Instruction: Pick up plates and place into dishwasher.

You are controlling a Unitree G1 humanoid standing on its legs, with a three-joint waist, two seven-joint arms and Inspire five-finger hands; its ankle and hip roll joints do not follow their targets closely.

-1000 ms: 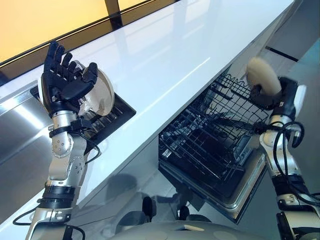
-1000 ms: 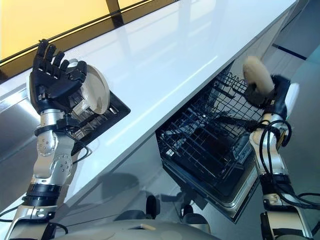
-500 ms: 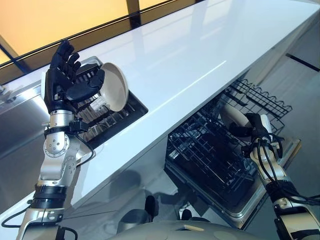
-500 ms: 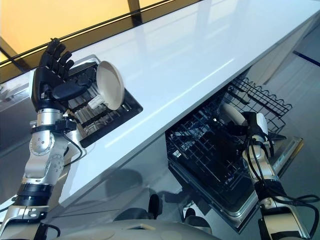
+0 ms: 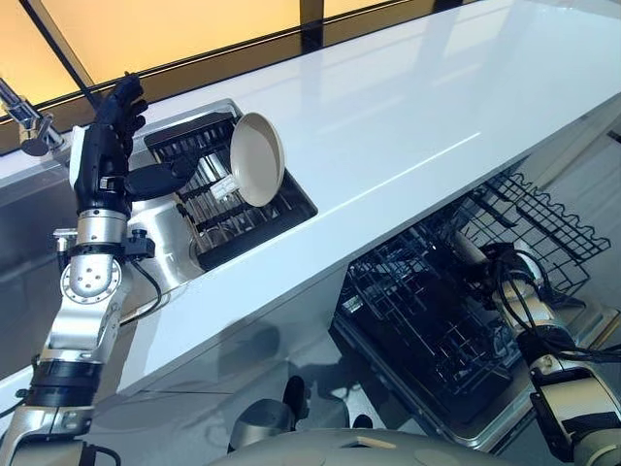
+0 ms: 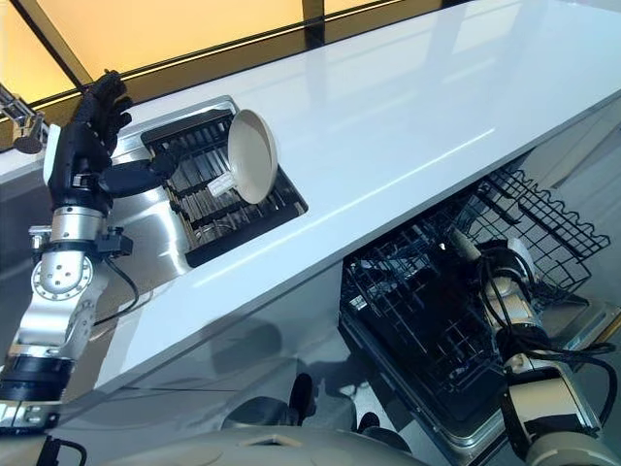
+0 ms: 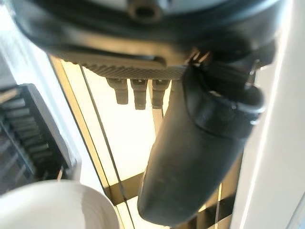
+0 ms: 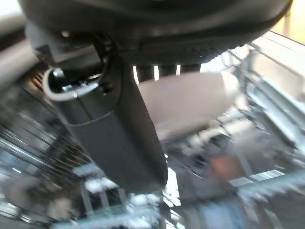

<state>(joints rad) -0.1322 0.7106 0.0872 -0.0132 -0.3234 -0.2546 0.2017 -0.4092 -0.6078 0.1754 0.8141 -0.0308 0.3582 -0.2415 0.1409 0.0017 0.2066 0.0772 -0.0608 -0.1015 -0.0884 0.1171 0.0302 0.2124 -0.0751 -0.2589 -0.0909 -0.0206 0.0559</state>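
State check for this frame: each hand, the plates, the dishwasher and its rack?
left hand: open, fingers straight, raised beside the drying rack
right hand: down in the dishwasher rack, fingers hidden
plate in drying rack: standing on edge, untouched
plate at right hand: partly visible among the rack's wires
dishwasher: open, rack pulled out

No text, label, number or sign can be read on the white bench, the plate, the drying rack or the dishwasher basket.
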